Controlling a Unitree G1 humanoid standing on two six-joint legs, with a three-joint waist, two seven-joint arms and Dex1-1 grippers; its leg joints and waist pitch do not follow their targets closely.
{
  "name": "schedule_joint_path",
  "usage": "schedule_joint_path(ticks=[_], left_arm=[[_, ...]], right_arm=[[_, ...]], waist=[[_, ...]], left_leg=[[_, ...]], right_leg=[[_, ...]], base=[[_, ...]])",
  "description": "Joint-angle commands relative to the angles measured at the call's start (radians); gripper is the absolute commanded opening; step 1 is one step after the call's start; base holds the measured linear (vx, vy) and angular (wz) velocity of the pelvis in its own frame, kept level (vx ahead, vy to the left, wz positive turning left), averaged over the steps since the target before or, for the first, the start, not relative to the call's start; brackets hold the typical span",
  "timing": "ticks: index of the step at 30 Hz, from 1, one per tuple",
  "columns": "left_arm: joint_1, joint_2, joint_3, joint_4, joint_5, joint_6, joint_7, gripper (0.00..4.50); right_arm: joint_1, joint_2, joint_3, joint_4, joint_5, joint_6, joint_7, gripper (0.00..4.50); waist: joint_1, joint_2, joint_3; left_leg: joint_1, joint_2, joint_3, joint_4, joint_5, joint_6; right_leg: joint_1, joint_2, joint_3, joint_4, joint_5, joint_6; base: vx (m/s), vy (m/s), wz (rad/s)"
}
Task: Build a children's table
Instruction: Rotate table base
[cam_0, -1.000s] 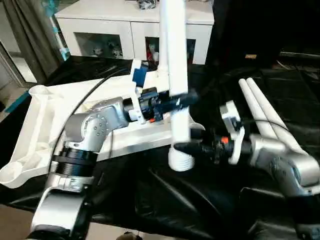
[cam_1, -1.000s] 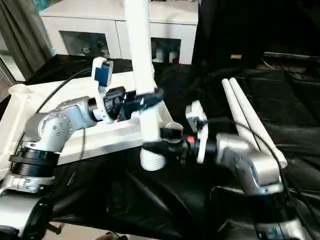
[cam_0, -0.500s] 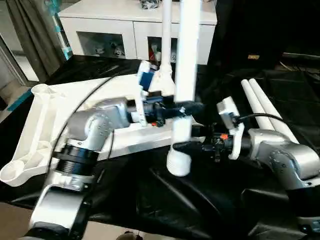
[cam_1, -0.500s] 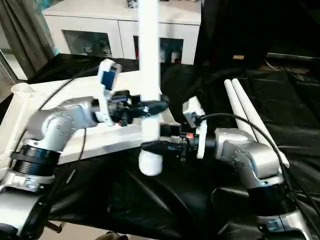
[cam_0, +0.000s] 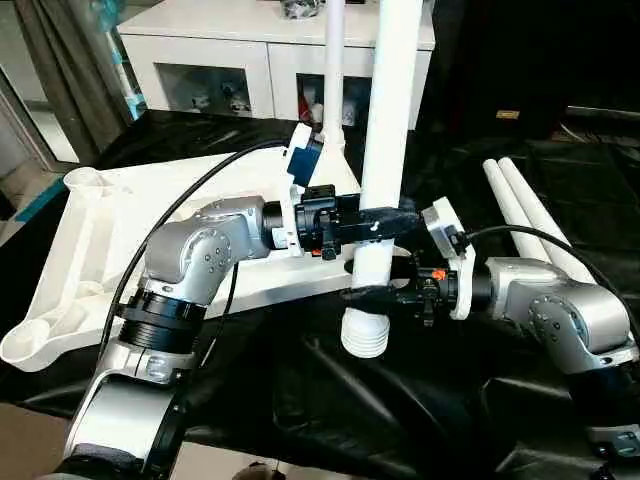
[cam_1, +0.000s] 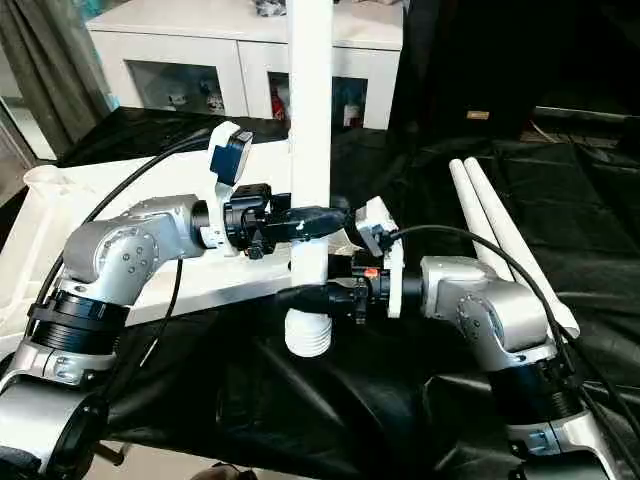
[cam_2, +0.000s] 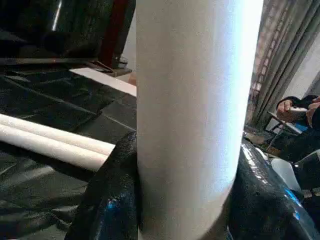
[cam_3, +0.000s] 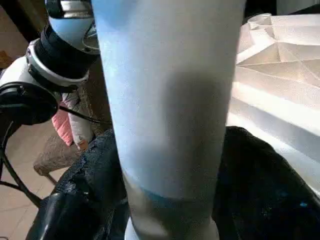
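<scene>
No readable text, label, brand or number appears anywhere in these views (the blue patch on the left wrist's camera mount (cam_0: 305, 158) carries no legible mark, and the small orange tag on the far dark surface (cam_0: 507, 114) is too small to read).

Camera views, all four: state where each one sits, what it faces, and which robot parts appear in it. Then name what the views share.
Left eye view: on the head, looking forward and down at the held leg, tabletop and white cabinet; both silver forearms show.
Right eye view: beside it, same scene, slightly shifted.
Left wrist view: on the left wrist, looking along the left gripper toward two spare legs; its black fingers clasp the leg.
Right wrist view: on the right wrist, right gripper around the leg, tabletop ribs behind.
Shared: the upright held leg.
</scene>
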Motion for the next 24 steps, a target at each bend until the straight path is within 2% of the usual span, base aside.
schedule_joint_path(ticks=[1, 6, 13, 19, 24], left_arm=[[-0.013, -0.001, -0.007, -0.020, 0.006, -0.012, -0.005, 1.86], [-0.012, -0.001, -0.009, -0.022, 0.005, -0.009, -0.010, 1.86], [-0.008, -0.001, -0.012, -0.025, 0.007, -0.006, -0.012, 1.86], [-0.012, -0.005, -0.009, -0.022, 0.009, -0.009, -0.006, 1.86], [-0.007, -0.007, -0.005, -0.028, 0.006, -0.010, -0.001, 1.86]], right_arm=[[-0.021, 0.000, 0.004, 0.000, -0.004, 0.009, 0.009, 3.14], [-0.021, 0.003, 0.008, 0.002, -0.004, 0.008, 0.011, 3.14], [-0.019, 0.008, 0.005, 0.007, 0.003, 0.013, 0.011, 2.51], [-0.016, 0.008, 0.008, 0.010, 0.007, 0.018, 0.019, 1.99], [-0.016, 0.009, 0.007, 0.012, 0.003, 0.016, 0.022, 1.91]], waist=[[0.003, -0.022, -0.077], [0.003, -0.022, -0.078], [0.003, -0.022, -0.079], [0.005, -0.027, -0.079], [0.004, -0.025, -0.078]], left_leg=[[0.029, 0.048, -0.023, -0.060, -0.152, 0.040], [0.028, 0.049, -0.024, -0.060, -0.152, 0.038], [0.028, 0.048, -0.023, -0.060, -0.150, 0.039], [0.028, 0.048, -0.022, -0.059, -0.139, 0.044], [0.028, 0.048, -0.023, -0.059, -0.145, 0.042]], right_leg=[[0.045, -0.056, 0.037, -0.068, -0.201, -0.229], [0.045, -0.056, 0.037, -0.067, -0.199, -0.227], [0.046, -0.056, 0.037, -0.067, -0.192, -0.231], [0.046, -0.057, 0.038, -0.066, -0.193, -0.229], [0.045, -0.056, 0.037, -0.067, -0.205, -0.225]], base=[[0.000, 0.000, 0.00], [0.000, 0.000, 0.00], [0.000, 0.000, 0.00], [0.000, 0.000, 0.00], [0.000, 0.000, 0.00]])
